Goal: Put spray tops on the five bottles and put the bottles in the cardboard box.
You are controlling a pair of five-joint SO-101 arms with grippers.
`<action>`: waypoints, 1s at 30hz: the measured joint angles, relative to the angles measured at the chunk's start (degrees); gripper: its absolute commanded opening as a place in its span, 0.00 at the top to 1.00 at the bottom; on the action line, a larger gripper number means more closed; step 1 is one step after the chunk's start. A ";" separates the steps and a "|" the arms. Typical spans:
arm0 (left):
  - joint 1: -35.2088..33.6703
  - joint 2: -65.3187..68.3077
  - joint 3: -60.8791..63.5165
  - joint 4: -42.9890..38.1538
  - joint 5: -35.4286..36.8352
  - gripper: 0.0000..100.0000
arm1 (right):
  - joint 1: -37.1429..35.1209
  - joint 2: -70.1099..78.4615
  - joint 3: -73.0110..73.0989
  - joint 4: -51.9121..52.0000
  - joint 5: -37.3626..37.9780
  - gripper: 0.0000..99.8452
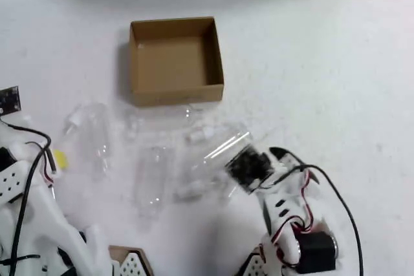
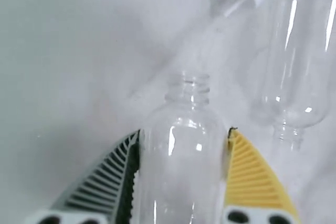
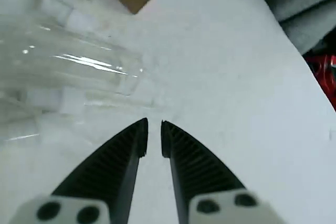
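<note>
Left gripper (image 2: 184, 134) is pinching a clear, smooth, round plastic bottle (image 2: 181, 177), open neck. Right gripper (image 3: 154, 125) is pretty much pressed together, empty, next to the loose bottles (image 1: 155, 176) mid-frame under the cardboard box (image 1: 139, 63).

Cardboard box (image 1: 174, 59), bottles (image 1: 154, 179) strewn nr it

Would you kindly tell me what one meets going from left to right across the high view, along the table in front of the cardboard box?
left pincer's yellow finger → several clear bottles → right pincer
</note>
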 measured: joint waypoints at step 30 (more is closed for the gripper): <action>-2.55 0.18 0.88 -3.96 2.11 0.94 | -38.24 30.68 -7.21 1.14 2.64 0.90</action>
